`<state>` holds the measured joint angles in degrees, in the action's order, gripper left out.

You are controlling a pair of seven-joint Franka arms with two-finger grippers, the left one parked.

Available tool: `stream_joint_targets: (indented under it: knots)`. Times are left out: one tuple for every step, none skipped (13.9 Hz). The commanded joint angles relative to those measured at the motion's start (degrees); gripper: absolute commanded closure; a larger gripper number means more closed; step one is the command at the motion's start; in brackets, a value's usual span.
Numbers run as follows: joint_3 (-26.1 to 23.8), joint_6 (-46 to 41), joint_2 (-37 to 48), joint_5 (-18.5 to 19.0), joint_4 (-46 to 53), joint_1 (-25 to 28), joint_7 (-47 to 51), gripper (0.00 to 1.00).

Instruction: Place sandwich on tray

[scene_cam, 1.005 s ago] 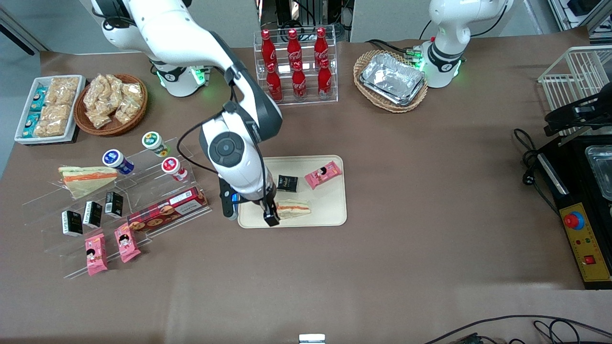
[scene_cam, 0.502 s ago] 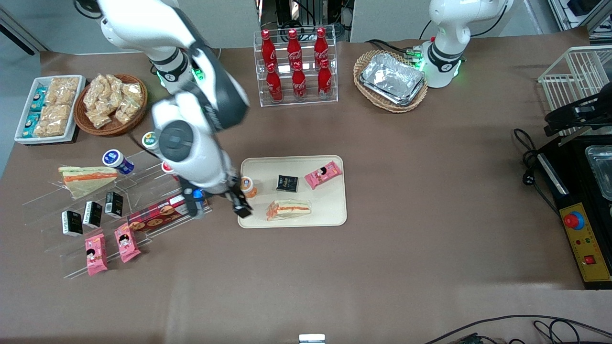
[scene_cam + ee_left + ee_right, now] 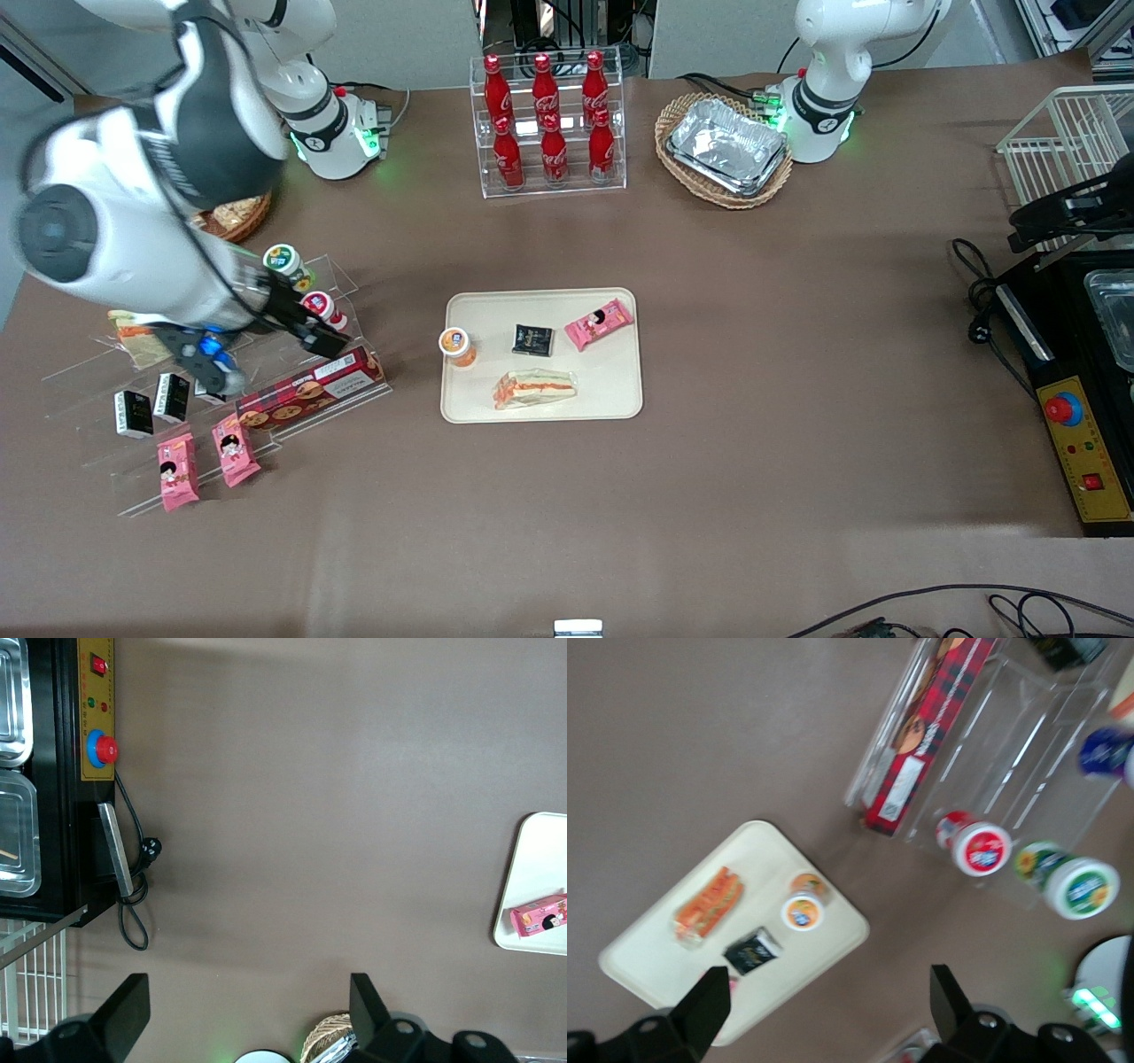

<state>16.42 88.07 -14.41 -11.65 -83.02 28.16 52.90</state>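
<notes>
The long clear-wrapped sandwich [image 3: 535,388] lies flat on the cream tray [image 3: 611,390], near the tray edge closest to the front camera. It also shows in the right wrist view [image 3: 709,904], on the tray [image 3: 651,952]. My right gripper [image 3: 306,323] is open and empty. It hangs above the clear acrylic shelf, well away from the tray toward the working arm's end of the table. In the right wrist view the gripper [image 3: 824,1010] has its fingers wide apart with nothing between them. A corner of the tray [image 3: 540,868] shows in the left wrist view.
An orange-lidded cup [image 3: 456,344], a black packet [image 3: 532,339] and a pink snack [image 3: 600,323] share the tray. The acrylic shelf [image 3: 266,354] holds cups, a red biscuit box [image 3: 310,385] and small packets. A cola rack [image 3: 549,124] and a foil-tray basket [image 3: 725,149] stand farther back.
My gripper was at the sandwich on the tray a second ago. It has let go and swung away over the acrylic shelf. The sandwich stays on the tray.
</notes>
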Motion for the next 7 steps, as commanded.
stream_joint_targets:
  knots:
    - [-1.21,-4.38,4.90,4.53,-2.05,-3.09,-10.06,0.00]
    - [-1.39,-5.35,6.57,4.62,-3.10,-4.67,-14.01,0.00]
    - [-1.91,-5.45,9.11,4.80,-5.11,-6.52,-17.35,0.00]
    - [-3.74,-5.45,11.31,5.76,-6.61,-9.49,-21.04,0.00]
    - [-6.02,-5.36,13.16,7.07,-8.02,-12.74,-25.17,0.00]
    - [-8.22,-5.01,14.48,8.30,-8.73,-15.65,-28.17,0.00]
    - [-10.59,-4.92,15.19,9.45,-8.91,-18.55,-30.29,0.00]
